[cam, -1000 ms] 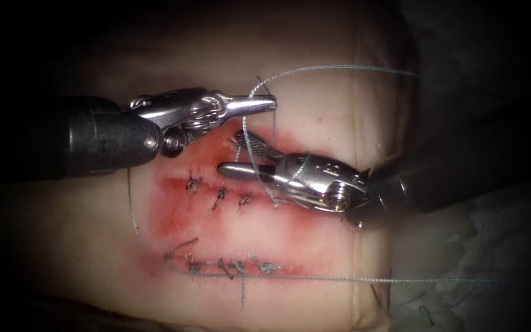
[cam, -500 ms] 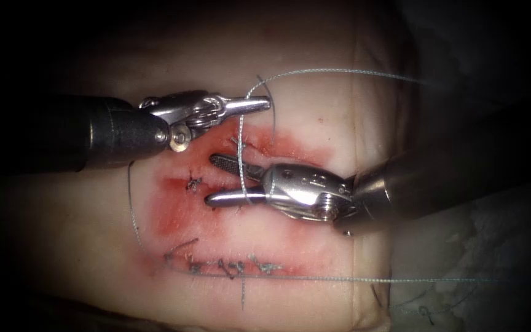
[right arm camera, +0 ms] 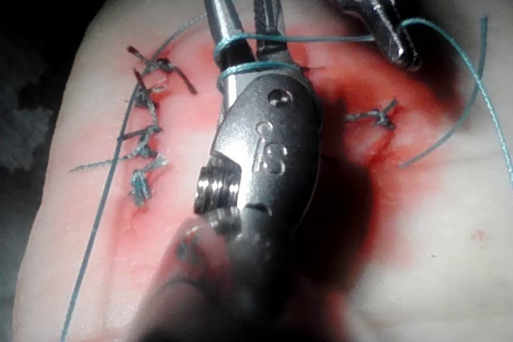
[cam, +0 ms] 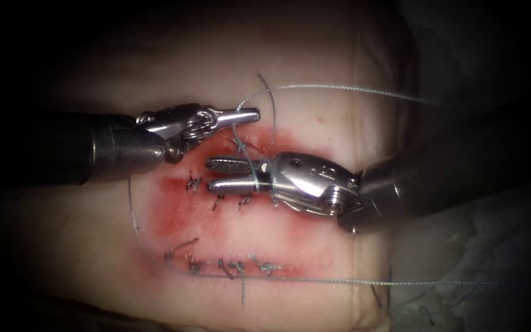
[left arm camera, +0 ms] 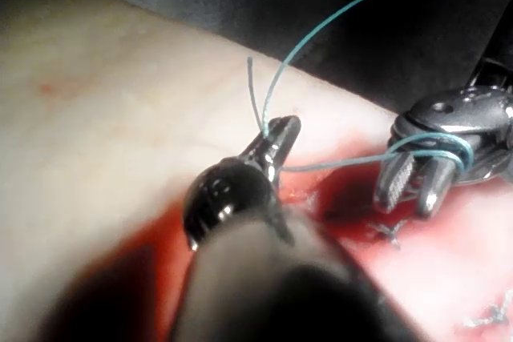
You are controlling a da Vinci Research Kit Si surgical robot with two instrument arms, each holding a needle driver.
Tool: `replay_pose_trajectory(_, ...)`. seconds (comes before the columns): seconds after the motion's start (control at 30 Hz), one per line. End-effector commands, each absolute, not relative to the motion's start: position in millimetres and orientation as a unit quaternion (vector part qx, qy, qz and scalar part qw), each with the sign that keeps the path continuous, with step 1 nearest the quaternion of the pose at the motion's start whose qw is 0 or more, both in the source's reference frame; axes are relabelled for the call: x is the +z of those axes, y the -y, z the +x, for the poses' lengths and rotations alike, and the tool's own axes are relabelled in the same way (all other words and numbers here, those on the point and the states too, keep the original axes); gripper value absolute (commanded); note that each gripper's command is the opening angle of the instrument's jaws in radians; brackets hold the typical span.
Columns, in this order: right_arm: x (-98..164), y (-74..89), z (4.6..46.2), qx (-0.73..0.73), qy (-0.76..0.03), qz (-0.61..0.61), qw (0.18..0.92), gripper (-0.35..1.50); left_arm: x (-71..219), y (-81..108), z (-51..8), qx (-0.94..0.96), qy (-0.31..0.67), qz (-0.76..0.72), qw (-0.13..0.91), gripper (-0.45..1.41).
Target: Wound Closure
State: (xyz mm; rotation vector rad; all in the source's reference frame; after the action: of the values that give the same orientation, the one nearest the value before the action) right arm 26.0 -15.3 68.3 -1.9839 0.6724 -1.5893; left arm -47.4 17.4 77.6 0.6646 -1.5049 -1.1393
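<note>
The left tool is clamped on the thread above the cut. The thread winds around the right tool, whose jaws stand slightly apart, holding nothing, over the tissue.

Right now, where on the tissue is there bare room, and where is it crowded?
Bare: the pale tissue above the thread, and the band between the two stitched rows. Crowded: the middle, where the left tool, shut on thread, faces the open right tool, with thread wrapped round its jaws.
</note>
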Motion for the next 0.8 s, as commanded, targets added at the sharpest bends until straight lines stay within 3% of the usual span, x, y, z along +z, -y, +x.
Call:
replay_pose_trajectory(0.03,68.3,15.5,26.8,-0.581,-0.249,-0.732,0.254,-0.35,78.0,-17.8,-47.8,-0.475,0.636,0.274,0.542,-0.38)
replay_pose_trajectory(0.13,68.1,15.0,26.7,-0.576,-0.241,-0.735,0.264,-0.35,78.3,-17.3,-47.3,-0.474,0.635,0.272,0.546,-0.38)
replay_pose_trajectory(0.27,67.3,14.2,26.4,-0.569,-0.166,-0.722,0.357,-0.35,78.1,-16.5,-46.7,-0.470,0.635,0.266,0.553,-0.38)
replay_pose_trajectory(0.4,66.8,13.0,25.9,-0.568,-0.123,-0.712,0.395,-0.35,77.7,-15.8,-46.3,-0.467,0.635,0.262,0.558,-0.38)
replay_pose_trajectory(0.8,68.0,12.6,23.9,-0.565,-0.062,-0.643,0.514,-0.35,76.3,-14.2,-46.8,-0.460,0.638,0.247,0.566,-0.33)
